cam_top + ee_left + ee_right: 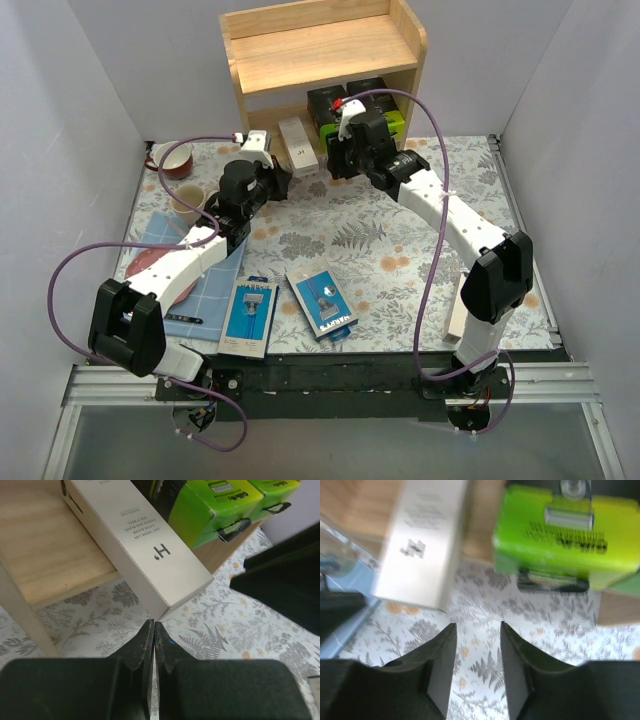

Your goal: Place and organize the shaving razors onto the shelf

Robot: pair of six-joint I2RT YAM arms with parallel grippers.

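Shelf (320, 45): pale natural wood, visible grain, solid side panels, low raised rim round the top tier. On the lower tier, two glossy black boxes with lime-green ends (335, 103) sit side by side, green ends facing out. Left of them, a slim matte white box (145, 545) printed "H." lies flat and angled, its near end overhanging the shelf floor above the floral cloth (400, 240). Two flat blue packs (248, 315) lie on the table near the arm bases, well apart from the shelf. Left arm reaches forward; left gripper (152, 630) clenched, fingertips pressed together on nothing, just beside the white box's near corner. Right arm stretches in diagonally; right gripper (477, 630) closing, fingers parted, empty, low before the green ends.
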